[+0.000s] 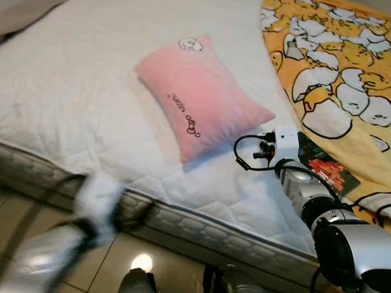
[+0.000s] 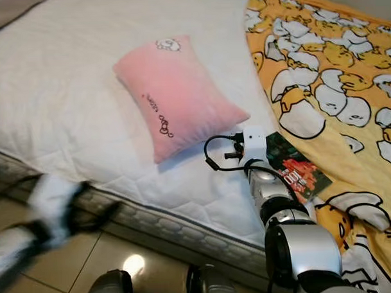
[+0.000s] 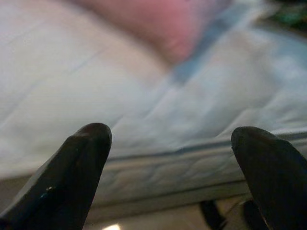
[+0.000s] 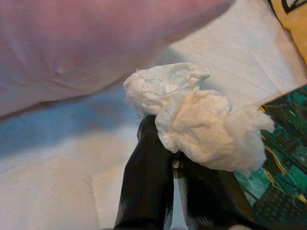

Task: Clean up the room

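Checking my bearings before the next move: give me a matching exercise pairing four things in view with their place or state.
Things:
1. pink pillow
2. crumpled tissue
3. yellow blanket
4. left gripper

Places or states:
A. pinched in the right gripper
B. open, off the mattress edge
C. lying on the white mattress
D. spread over the bed's right side

Pairs: 1-C, 2-A, 3-D, 4-B

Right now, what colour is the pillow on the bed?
Pink pillow, clearest in the left eye view.
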